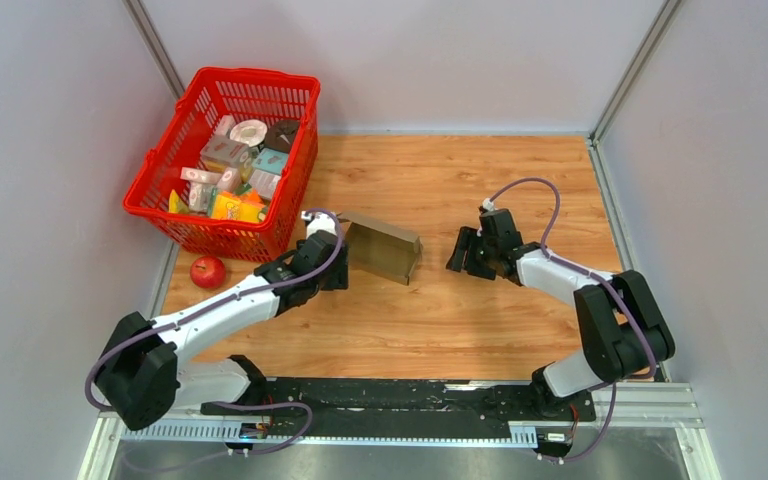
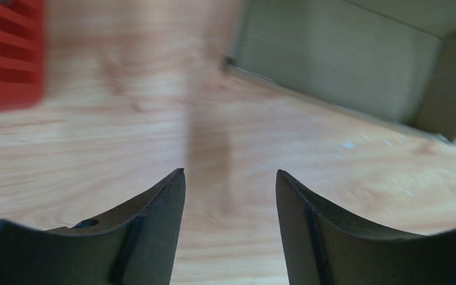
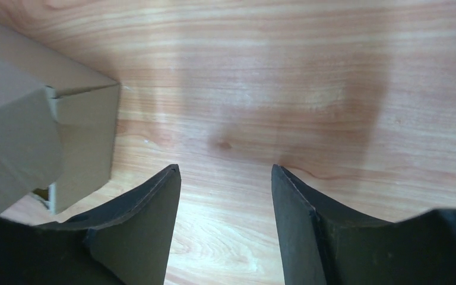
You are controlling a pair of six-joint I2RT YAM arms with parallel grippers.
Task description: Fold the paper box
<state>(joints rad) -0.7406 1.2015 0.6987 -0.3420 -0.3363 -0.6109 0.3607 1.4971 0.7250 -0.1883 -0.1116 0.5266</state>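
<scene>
The paper box (image 1: 380, 247) sat on the wooden table (image 1: 440, 320) between the left gripper (image 2: 230, 172) and right gripper (image 3: 225, 167) — both spread apart, grasping nothing.

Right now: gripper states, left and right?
Left gripper: open, holding nothing; paper box lies ahead of it.
Right gripper: open, holding nothing.

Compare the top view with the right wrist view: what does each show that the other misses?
Only the top view: the basket of packages, the apple, and the left hand near the left end of the box. Only the right wrist view: the box's folded corner seam up close, and bare wood showing through the open right hand. Both: the box, the table, and the right hand apart from the box.
</scene>
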